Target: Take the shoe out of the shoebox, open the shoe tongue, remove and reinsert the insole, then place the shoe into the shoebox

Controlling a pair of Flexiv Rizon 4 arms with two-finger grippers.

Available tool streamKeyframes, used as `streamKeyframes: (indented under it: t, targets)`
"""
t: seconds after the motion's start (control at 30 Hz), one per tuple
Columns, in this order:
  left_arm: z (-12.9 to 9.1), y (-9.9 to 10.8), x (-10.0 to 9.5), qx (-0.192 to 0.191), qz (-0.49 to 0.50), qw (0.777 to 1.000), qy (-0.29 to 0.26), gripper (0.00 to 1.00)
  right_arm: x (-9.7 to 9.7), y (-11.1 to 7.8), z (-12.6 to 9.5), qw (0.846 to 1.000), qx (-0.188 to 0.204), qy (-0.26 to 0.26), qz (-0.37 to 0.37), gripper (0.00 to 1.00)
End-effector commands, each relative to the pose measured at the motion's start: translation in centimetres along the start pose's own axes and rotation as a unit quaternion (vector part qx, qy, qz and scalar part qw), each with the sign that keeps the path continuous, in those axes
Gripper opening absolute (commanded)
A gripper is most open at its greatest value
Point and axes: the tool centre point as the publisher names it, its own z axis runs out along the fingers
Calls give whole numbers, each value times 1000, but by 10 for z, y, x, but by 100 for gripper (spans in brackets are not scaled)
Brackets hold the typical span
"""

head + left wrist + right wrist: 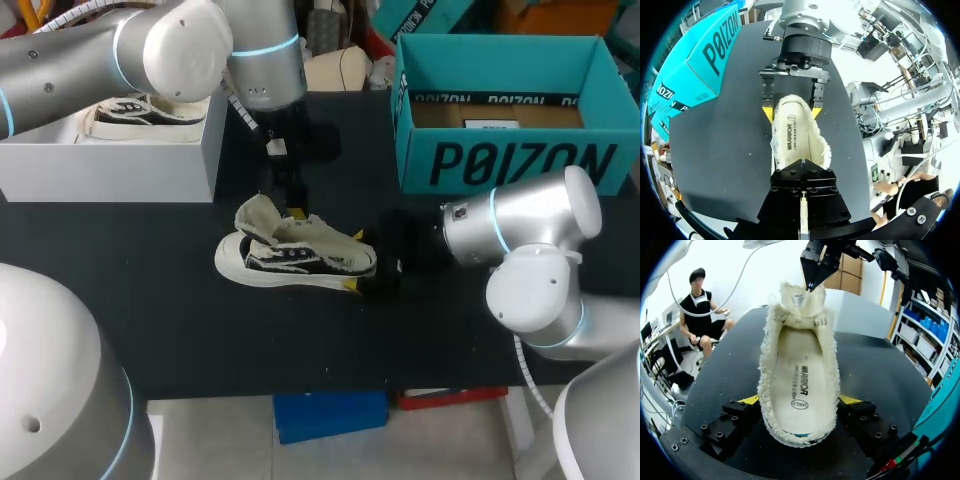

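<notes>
Shoe (295,255) lies on the table (150,300), toe leftward, heel inside the right gripper (357,262). Left wrist view: those fingers clamp the heel from both sides. Right wrist view: left gripper (811,284) is shut beside the raised tongue (797,297); the insole (800,385) runs lengthwise between both grippers.

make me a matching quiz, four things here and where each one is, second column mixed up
1 shoe
2 right gripper
3 left gripper
4 teal shoebox

a at the far right of the table
b shut beside the top of the tongue
c lying mid-table
d clamped on the shoe's heel

Pairs: 1-c, 2-d, 3-b, 4-a
</notes>
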Motion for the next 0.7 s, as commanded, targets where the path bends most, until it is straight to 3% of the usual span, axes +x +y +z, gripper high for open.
streamKeyframes:
  t: [0.03,0.4,0.6,0.7]
  targets:
    - [0,-2,-5,-3,0,1000,6,0,-1,-1,0,1000,0,0,1,0]
    - [0,-4,-6,14,11,999,28,0,-1,-1,0,1000,0,0,1,0]
    - [9,-2,-9,-16,20,999,39,0,-1,-1,0,1000,0,0,1,0]
    - [16,-1,-9,-12,22,998,50,0,-1,-1,0,1000,0,0,1,0]
